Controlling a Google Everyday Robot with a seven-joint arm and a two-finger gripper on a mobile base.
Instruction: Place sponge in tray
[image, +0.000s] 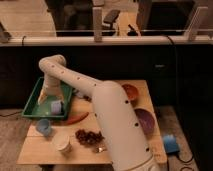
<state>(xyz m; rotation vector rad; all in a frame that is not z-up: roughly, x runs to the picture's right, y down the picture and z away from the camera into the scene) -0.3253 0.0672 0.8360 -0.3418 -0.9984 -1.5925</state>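
You see the robot's white arm (112, 117) reaching down over the green tray (31, 104) at the left end of the wooden table (42, 152), its gripper (50, 96) just above the pale blue sponge (56, 106) in the tray's near right corner, open and empty.

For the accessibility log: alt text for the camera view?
The arm's tool hangs over the green tray, with the pale blue sponge at its tip. An orange bowl and a purple bowl sit farther right.
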